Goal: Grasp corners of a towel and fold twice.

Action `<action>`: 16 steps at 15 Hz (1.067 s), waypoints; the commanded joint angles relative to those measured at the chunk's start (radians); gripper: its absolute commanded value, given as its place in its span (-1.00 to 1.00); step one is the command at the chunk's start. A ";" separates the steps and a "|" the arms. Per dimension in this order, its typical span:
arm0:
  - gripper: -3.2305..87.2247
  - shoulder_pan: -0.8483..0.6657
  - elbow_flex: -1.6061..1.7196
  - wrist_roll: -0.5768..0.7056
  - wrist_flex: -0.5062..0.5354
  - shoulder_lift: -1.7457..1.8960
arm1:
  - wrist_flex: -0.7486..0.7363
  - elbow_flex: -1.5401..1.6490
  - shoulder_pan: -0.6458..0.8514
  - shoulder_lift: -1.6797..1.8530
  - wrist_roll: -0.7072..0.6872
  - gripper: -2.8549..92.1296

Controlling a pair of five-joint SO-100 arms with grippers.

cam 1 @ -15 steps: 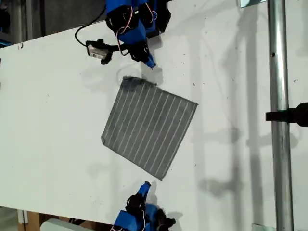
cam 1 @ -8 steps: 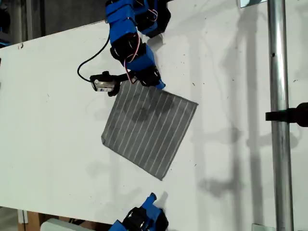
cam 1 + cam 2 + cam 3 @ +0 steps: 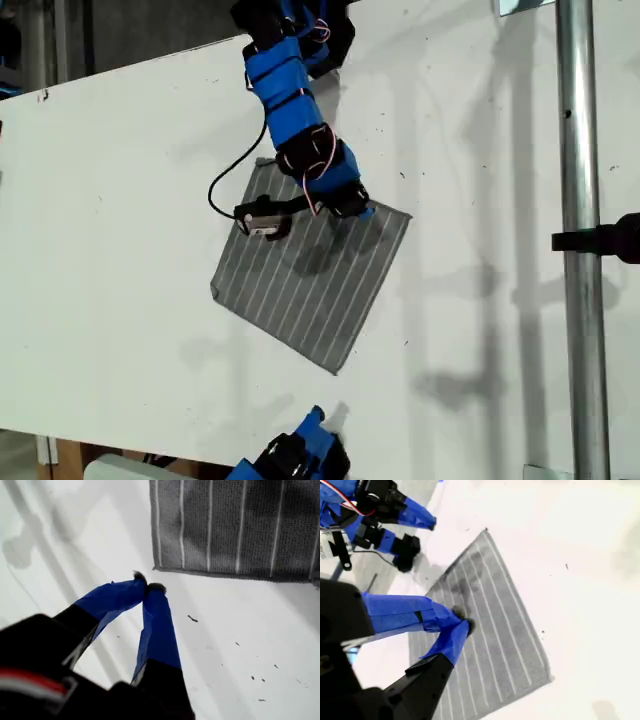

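The gray towel (image 3: 300,290) with white stripes lies flat on the white table (image 3: 110,200), turned like a diamond. My first gripper (image 3: 365,211) is shut and empty. It hovers over the towel (image 3: 490,645) close to the corner on the exterior view's right (image 3: 409,216), and its arm covers part of the upper edge. My second gripper (image 3: 317,412) is shut and empty over bare table. Its tips (image 3: 148,587) sit just short of the towel's bottom corner (image 3: 153,569). The right corner and the first arm (image 3: 395,510) show beyond my second gripper (image 3: 463,620).
A metal pole (image 3: 578,240) with a black clamp (image 3: 605,240) runs down the exterior view's right. The first arm's wrist camera (image 3: 262,217) and its black cable (image 3: 225,190) hang over the towel's upper part. Both arm bases stand at the table's edges.
The first arm swung from beyond the towel's top corner out over the cloth toward the exterior view's right corner. The second gripper pulled back slightly toward the table's bottom edge, then held still.
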 commanded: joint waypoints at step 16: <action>-0.99 0.057 0.097 -0.054 -0.032 0.063 | -0.084 -0.135 0.002 -0.195 -0.043 -0.28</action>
